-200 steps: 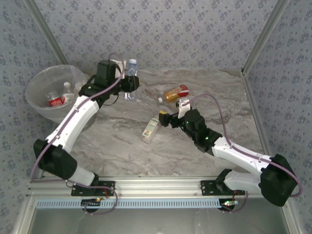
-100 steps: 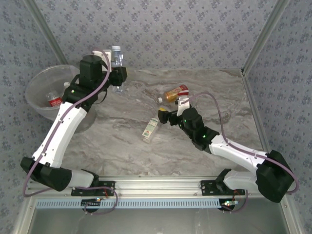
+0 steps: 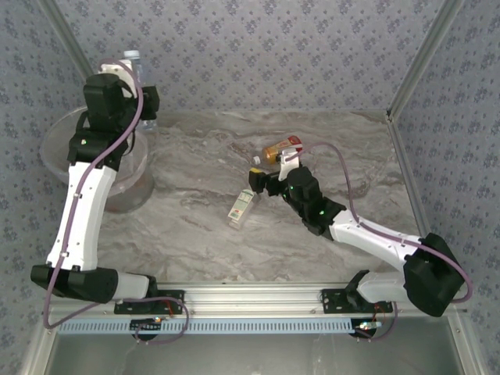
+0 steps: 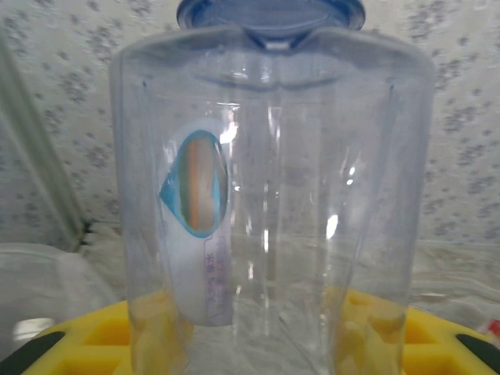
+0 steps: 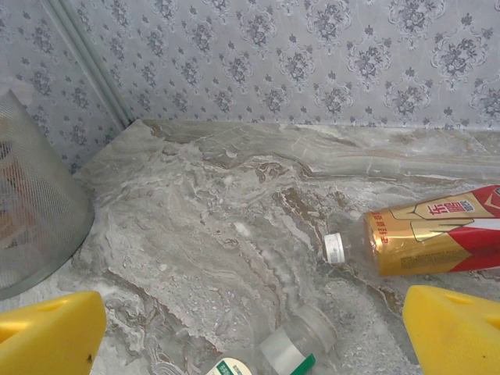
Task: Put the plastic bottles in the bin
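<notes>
Now, at the far left the bin (image 3: 55, 156) stands on the table (image 3: 195, 234). Near its far rim, as the top view shows it, the left gripper (image 3: 145, 100) is clamped on a bluish bottle (image 3: 134, 66), which is held upright in the air with the cap up. In the left wrist view this bottle (image 4: 269, 195) sits between the yellow fingers (image 4: 70, 348). Near the table's middle a white-green bottle (image 3: 241, 208) lies on its side. Just beside its far end the right gripper (image 3: 260, 185) hovers with its jaws wide apart and holds nothing. Behind it an amber bottle (image 3: 281, 149) lies on its side, apart from this gripper.
</notes>
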